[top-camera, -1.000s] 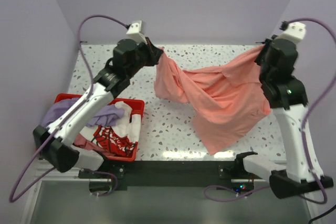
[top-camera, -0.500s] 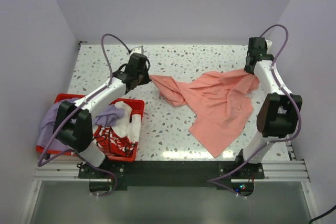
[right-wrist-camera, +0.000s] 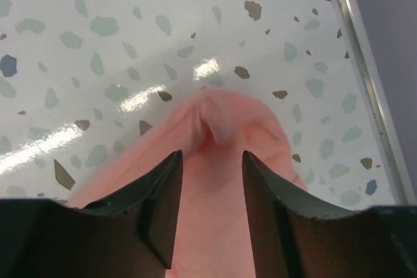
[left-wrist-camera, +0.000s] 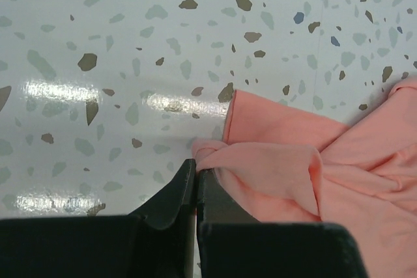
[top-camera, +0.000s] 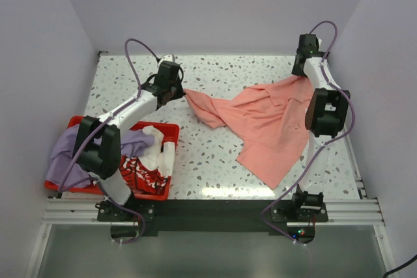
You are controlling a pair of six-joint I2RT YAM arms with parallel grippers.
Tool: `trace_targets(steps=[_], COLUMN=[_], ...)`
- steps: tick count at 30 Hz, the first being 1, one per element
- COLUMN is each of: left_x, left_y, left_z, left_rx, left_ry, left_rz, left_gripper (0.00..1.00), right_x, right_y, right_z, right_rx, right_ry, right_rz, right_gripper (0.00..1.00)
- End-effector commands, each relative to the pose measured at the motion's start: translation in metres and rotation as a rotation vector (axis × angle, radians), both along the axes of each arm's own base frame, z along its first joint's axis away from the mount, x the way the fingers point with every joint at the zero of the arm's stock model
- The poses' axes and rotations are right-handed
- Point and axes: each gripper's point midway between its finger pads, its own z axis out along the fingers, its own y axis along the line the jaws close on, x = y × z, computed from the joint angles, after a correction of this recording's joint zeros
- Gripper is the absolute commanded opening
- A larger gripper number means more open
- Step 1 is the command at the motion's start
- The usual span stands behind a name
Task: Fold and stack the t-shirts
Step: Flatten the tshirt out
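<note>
Currently L jaws shut on pink tee (left-wrist-camera: 287, 170) corner, its tip hidden; R jaws part-open astride its edge, unclamped.

Garment: the salmon-pink soft cloth t-shirt (top-camera: 267, 122) hung slack in the air between both grippers a second ago. It now lies spread on the speckled white table (top-camera: 221, 161).
Left side: the left gripper (top-camera: 178, 93) has come down from a raised pose to a lower one, carrying the shirt's left corner with it.
Right side: the right gripper (right-wrist-camera: 212, 154) has dropped and reached to the far right corner.
Right fingers: formerly closed, now parted, with the shirt's edge lying loose between them.
</note>
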Motion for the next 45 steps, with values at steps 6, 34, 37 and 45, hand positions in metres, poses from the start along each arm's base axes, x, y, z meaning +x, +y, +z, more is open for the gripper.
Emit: trace_targets(steps=[6,34,37,45], left_x=[0.017,-0.034,-0.035,-0.034], left_y=[-0.015,0.004,0.004,-0.001], left_z=[0.036,0.019,0.018,0.01], left_rx=[-0.062,-0.058,-0.058,-0.065], left_ry=[-0.11,-0.051,-0.05,-0.03], left_rz=[-0.04,-0.026,-0.025,-0.032], left_gripper=[0.0,0.0,0.0,0.0], right_x=[-0.028,-0.422,-0.423,-0.434], right_y=[0.014,0.201,0.202,0.206], right_z=[0.066,-0.032,-0.045,-0.086], right_rx=[0.031,0.307,0.308,0.324], right_ry=[-0.072,0.529,0.546,0.638], right_rz=[0.066,0.3,0.291,0.293], right_gripper=[0.99,0.93,0.88,0.72])
